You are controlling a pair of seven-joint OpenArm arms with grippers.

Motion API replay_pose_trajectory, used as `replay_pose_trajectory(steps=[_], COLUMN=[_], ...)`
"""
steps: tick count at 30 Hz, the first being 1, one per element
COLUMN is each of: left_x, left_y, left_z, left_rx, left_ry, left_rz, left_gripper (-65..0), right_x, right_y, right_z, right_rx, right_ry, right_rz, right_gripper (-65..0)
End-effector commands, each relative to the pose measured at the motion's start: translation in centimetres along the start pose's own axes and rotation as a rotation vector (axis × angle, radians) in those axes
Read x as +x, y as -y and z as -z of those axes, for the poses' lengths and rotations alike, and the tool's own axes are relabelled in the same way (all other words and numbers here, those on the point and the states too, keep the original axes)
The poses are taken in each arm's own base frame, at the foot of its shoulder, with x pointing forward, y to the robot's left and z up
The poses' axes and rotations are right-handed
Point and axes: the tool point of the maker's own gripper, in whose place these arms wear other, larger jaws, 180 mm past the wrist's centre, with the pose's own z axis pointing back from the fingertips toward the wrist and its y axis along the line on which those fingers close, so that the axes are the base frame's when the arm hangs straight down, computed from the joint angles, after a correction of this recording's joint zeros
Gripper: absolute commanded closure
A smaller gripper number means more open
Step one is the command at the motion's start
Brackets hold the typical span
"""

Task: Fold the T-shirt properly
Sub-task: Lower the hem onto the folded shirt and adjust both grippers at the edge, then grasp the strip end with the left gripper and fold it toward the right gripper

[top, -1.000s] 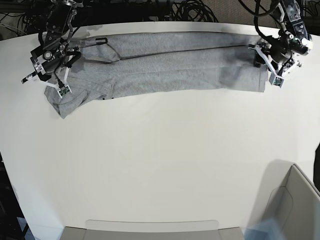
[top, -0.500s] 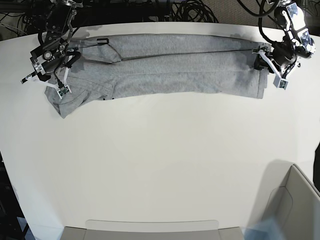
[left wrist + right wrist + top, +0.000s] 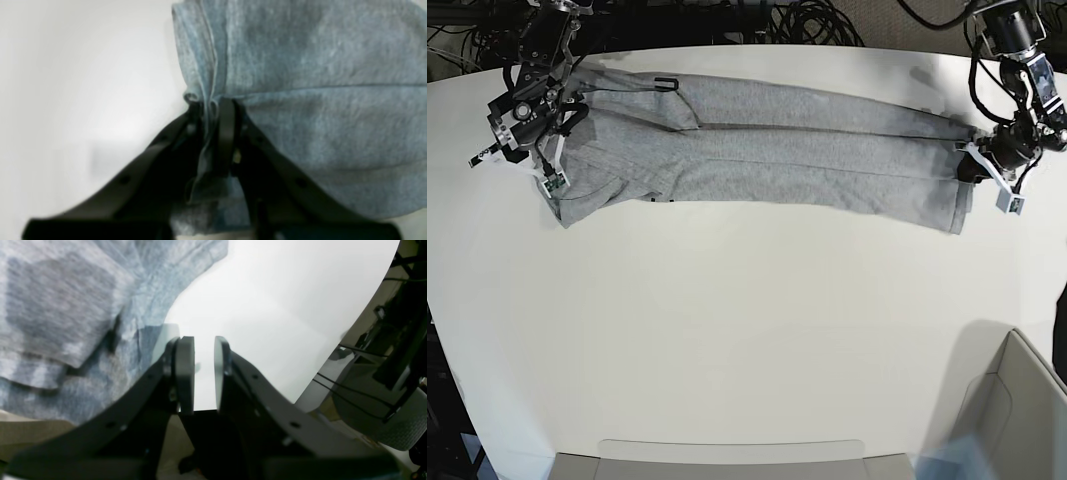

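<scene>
The heather-grey T-shirt (image 3: 767,150) lies stretched in a long folded band across the far side of the white table (image 3: 747,320). At its right end, my left gripper (image 3: 972,166) is shut on a bunched fold of the cloth; in the left wrist view the gripper (image 3: 210,110) pinches the T-shirt (image 3: 317,83) edge between its black fingers. My right gripper (image 3: 547,178) hovers at the shirt's left end. In the right wrist view this gripper (image 3: 203,350) stands narrowly open with only bare table in the gap, and the T-shirt (image 3: 60,306) lies just left of it.
A grey bin (image 3: 1017,410) stands at the front right corner and a flat grey tray (image 3: 727,460) at the front edge. Cables (image 3: 807,20) run behind the table's far edge. The table edge (image 3: 333,350) passes close to the right gripper.
My left gripper has shut on the shirt's right end and pulled it right and slightly forward, drawing the band taut and slanted. The right arm has hardly moved.
</scene>
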Motion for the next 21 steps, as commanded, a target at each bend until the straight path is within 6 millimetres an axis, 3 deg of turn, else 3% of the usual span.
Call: replay_pose_trajectory(steps=[1, 5, 13, 17, 21], left_x=[-8.7, -5.6, 0.2, 3.2, 6.2], left_y=[-1.4, -2.2, -6.1, -6.3, -6.4], left_z=[0.4, 0.5, -2.1, -2.9, -5.6], left_rx=[0.114, 0.143, 0.212, 0.227, 0.291], left_ry=[-0.377, -0.321, -0.156, -0.101, -0.049], left_rz=[0.034, 0.032, -0.105, -0.085, -0.013], left_gripper=[0.0, 0.0, 0.0, 0.0, 0.0], right_x=[0.2, 0.1, 0.3, 0.4, 0.5], right_y=[0.8, 0.6, 0.6, 0.3, 0.2], right_z=[-0.4, -0.4, -0.4, -0.5, -0.5], right_rx=[-0.025, -0.022, -0.018, -0.01, -0.009], right_ry=[0.006, 0.006, 0.012, 0.016, 0.017], right_rz=[-0.007, -0.006, -0.002, 0.003, 0.004], right_gripper=[-11.0, -11.0, -11.0, -11.0, -11.0])
